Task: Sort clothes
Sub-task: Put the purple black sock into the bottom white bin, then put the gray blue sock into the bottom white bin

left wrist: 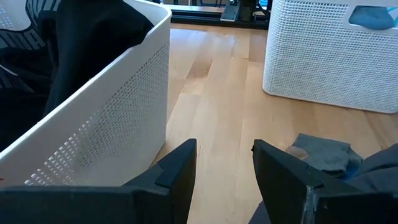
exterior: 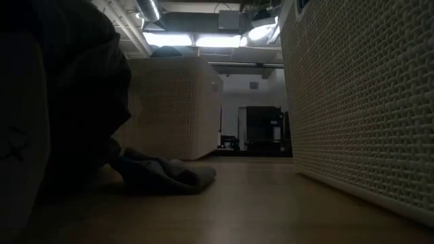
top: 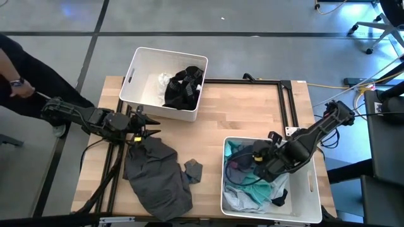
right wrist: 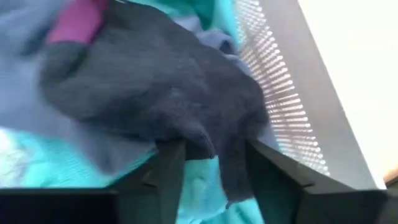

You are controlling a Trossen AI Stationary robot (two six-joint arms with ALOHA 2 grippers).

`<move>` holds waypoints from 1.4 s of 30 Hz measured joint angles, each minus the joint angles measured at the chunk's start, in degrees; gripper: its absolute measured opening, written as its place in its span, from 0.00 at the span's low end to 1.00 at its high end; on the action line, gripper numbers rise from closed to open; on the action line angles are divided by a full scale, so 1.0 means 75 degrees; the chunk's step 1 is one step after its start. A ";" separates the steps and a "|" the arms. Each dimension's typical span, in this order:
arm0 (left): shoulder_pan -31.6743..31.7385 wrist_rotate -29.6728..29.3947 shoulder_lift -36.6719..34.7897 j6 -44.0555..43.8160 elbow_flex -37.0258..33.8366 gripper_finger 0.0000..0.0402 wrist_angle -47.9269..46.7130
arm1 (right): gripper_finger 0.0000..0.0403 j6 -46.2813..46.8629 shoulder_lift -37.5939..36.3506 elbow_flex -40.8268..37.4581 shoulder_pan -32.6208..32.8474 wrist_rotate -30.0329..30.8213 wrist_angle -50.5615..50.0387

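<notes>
A dark grey garment (top: 156,175) lies crumpled on the table at the near left, with a small grey sock (top: 192,169) beside it, also in the left wrist view (left wrist: 323,152). My left gripper (top: 149,130) (left wrist: 224,168) is open and empty, just beyond the garment's far edge. My right gripper (top: 254,165) (right wrist: 214,168) is open and reaches down into the near-right bin (top: 312,183) of teal, blue and pale clothes. Its fingers stand on either side of a dark grey-blue piece of cloth (right wrist: 168,93) with a magenta end. My right gripper points down into the bin with a fold of the dark grey-blue cloth (right wrist: 208,146) between its open fingers. The cloth lies on the teal clothes below. I cannot tell whether the fingers touch it.
A white bin (top: 136,79) at the far left holds black clothes (top: 183,88) and a white piece; its wall (left wrist: 112,124) is close beside my left gripper. A black frame (top: 287,101) lies on the table at the far right. A person (top: 16,75) is at the table's left.
</notes>
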 joint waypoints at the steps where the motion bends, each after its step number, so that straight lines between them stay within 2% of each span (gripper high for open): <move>1: 0.0000 0.0000 0.0000 0.0002 0.0000 0.37 0.0000 | 0.45 -0.0005 0.0000 0.0124 0.0000 -0.0099 -0.0012; 6: 0.0001 0.0000 0.0000 0.0020 0.0000 0.37 0.0000 | 0.58 -0.0008 0.0003 0.1344 0.0000 -0.0563 -0.0042; 8: 0.0001 0.0000 0.0001 0.0020 0.0000 0.37 0.0000 | 0.60 -0.0279 0.0000 0.1852 0.0003 0.0031 0.0011; 10: 0.0001 0.0000 0.0000 0.0020 0.0000 0.37 0.0002 | 0.62 -0.0978 -0.0003 0.2165 0.0018 0.0966 0.0288; 15: 0.0002 0.0000 0.0000 0.0020 0.0000 0.37 0.0003 | 0.63 -0.3314 0.0047 0.2198 -0.0068 0.3292 0.1607; 17: -0.0001 0.0000 0.0003 0.0020 0.0000 0.37 0.0024 | 0.63 -0.4342 0.0164 0.2008 -0.0226 0.3772 0.2377; 20: 0.0001 -0.0003 0.0037 0.0038 0.0000 0.37 0.0259 | 0.63 -0.5762 0.0440 0.1643 -0.0581 0.3816 0.3517; 24: 0.0002 0.0006 0.0217 0.0363 -0.0003 0.37 0.0989 | 0.63 -0.7345 0.0874 0.1235 -0.1283 0.2972 0.4918; 29: 0.0005 0.0024 0.0521 0.0335 -0.0008 0.37 0.1418 | 0.63 -0.8344 0.1603 0.1088 -0.2201 0.1333 0.6157; 34: 0.0008 0.0232 0.0750 0.0221 -0.0009 0.37 0.1650 | 0.63 -0.8971 0.2272 0.1096 -0.2929 0.0109 0.7247; 37: 0.0005 0.0473 0.0869 0.0229 -0.0013 0.37 0.1661 | 0.63 -0.9170 0.2760 0.1097 -0.3265 -0.1027 0.8027; 42: 0.0014 0.0554 0.0964 0.0251 -0.0012 0.45 0.1647 | 0.63 -0.9390 0.3640 0.1096 -0.3458 -0.2638 0.9360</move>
